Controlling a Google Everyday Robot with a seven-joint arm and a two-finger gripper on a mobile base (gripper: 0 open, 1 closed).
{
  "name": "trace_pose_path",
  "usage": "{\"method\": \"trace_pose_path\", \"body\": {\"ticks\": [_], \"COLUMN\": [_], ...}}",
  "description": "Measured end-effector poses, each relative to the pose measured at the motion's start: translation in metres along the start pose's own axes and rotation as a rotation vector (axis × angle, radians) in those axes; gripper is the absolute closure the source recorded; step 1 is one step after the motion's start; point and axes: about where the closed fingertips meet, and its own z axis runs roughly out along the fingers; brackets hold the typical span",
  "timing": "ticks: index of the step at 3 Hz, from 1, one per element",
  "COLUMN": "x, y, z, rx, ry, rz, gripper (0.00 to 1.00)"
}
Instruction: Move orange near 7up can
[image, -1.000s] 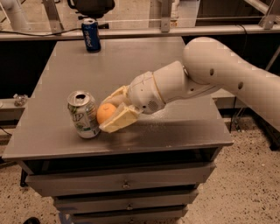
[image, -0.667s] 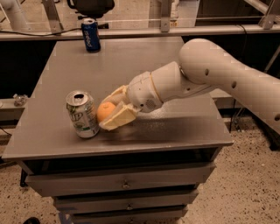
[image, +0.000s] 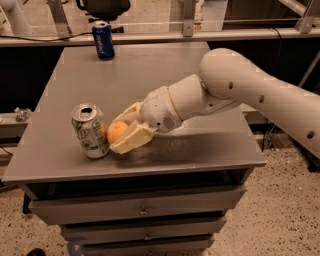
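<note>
The orange (image: 117, 132) is a small round fruit held between my gripper's cream-coloured fingers (image: 131, 140) low over the grey table (image: 150, 75), at its front left. My gripper (image: 121, 131) is shut on the orange and reaches in from the right on the white arm (image: 240, 90). The 7up can (image: 89, 130) stands upright just left of the orange, silver-white with green markings and an open top. The orange is very close to the can's right side; whether they touch cannot be told.
A dark blue soda can (image: 103, 40) stands upright at the table's far edge, left of centre. The table's front edge runs just below the 7up can, with drawers (image: 145, 210) beneath. A metal frame crosses behind the table.
My gripper with the orange has shifted slightly left, closer to the 7up can. The 7up can has also shifted slightly left; the blue can has not moved.
</note>
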Motion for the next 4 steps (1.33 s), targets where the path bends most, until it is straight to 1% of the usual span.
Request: {"method": "trace_pose_path", "body": {"ticks": [1,2,3,4], "x": [0.0005,0.0024,0.0054,0.0074], "y": [0.0017,0.0022,0.0019,0.0030], "z": [0.0019,0.0062,0.0095,0.0112], "rx": [-0.004,-0.007,-0.006,-0.009], "ry": [-0.001,0.005,0.016,0.023], "rz": [0.001,0.004,0.013,0.020], "gripper": [1.00,0.94,0.76,0.53]}}
